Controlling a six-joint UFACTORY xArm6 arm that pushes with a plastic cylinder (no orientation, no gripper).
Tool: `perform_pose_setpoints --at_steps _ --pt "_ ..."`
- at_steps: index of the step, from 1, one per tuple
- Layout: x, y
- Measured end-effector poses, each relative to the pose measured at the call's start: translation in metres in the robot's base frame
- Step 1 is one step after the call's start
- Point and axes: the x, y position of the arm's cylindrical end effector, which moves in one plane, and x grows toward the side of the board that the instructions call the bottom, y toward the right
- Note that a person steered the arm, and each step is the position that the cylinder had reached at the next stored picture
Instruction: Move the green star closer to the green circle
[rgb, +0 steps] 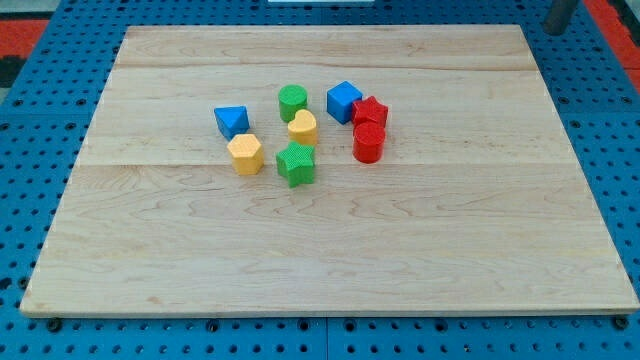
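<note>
The green star (295, 164) lies near the middle of the wooden board (320, 260), at the bottom of a cluster of blocks. The green circle (292, 101) stands at the cluster's top. A yellow heart (302, 127) sits between the two, touching or nearly touching the star. My tip (555, 31) shows at the view's top right corner, just past the board's far right corner. It is far from all blocks.
A yellow hexagon (245, 154) lies left of the green star. A blue triangle (231, 121) is at the cluster's left. A blue cube (344, 100), a red star (370, 111) and a red cylinder (368, 143) are on the right. Blue pegboard surrounds the board.
</note>
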Motion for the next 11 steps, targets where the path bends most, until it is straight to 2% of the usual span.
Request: perform_pose_setpoints --at_steps 4,7,8,9,11 --pt "-0.01 -0.001" --pt "-0.001 0.004" --pt "0.052 0.004" --pt "0.136 -0.004" --pt "0.228 -0.123"
